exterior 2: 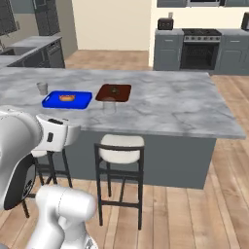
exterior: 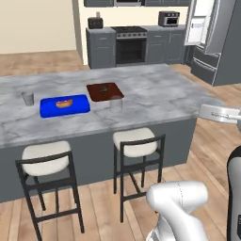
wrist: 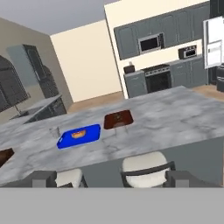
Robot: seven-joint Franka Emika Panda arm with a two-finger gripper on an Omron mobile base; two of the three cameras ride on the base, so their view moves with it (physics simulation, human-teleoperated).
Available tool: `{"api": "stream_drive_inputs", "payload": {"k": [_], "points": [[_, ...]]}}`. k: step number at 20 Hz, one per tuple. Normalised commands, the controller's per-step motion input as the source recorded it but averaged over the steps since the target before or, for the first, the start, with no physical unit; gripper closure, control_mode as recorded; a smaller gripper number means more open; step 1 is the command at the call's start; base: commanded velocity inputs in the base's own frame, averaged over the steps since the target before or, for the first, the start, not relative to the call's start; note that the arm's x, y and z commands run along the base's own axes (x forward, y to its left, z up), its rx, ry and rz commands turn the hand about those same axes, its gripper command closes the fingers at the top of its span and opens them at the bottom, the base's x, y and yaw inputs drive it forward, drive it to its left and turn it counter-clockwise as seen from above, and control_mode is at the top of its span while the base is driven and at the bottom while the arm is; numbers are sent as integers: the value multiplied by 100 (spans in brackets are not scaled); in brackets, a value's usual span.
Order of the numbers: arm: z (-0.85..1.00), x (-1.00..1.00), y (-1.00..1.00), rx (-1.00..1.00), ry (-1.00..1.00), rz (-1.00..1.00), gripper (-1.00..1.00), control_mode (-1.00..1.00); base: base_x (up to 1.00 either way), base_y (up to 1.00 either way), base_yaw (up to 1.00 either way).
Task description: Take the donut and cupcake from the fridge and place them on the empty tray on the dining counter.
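- The surface (exterior: 155, 94), the grey-white marble one, is the largest thing here. In the left base view most of its right half, toward 3 o'clock from the trays, is bare. The near edge runs just above the stools.
- The fridge (exterior: 228, 56) stands well apart from the surface, at about 1 o'clock from the brown tray. One upper door is open and the white inside shows. Whether food is on the shelves is too far away to tell.
- Two stools (exterior: 134, 141) stand against the near side of the surface. They close the floor there, so in my judgement a reach to the tray has to go over their backs.
- A blue tray (exterior: 47, 110) lies at 8 o'clock from the brown tray, near it but apart, with an orange item on it. It is not the empty one.
- The tray (exterior: 96, 94), dark brown with a low rim, lies near the middle of the surface.
- The tool (wrist: 111, 180) has its two tips spread wide in the hand view, and nothing is between them. It looks at the surface from the stool side.
- A clear glass (exterior: 116, 104) stands at 5 o'clock from the tray, just beside its near corner. It is the closest thing that could be knocked.
- A small dark item (exterior: 104, 88) sits on the tray, toward its far side. It is too small to say if it is the donut or the cupcake. I judge that at least one piece is delivered. With the tool empty and the fridge open, one more trip may be left.
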Motion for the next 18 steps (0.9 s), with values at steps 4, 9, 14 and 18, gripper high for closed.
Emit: {"api": "stream_drive_inputs", "payload": {"k": [4,9,14,18], "points": [[0,0,0,0,0,0,-100,100,0,-100,-10],[0,0,0,0,0,0,-100,100,0,-100,-9],[0,0,0,0,0,0,-100,100,0,-100,-11],[0,0,0,0,0,0,-100,100,0,-100,-10]]}}
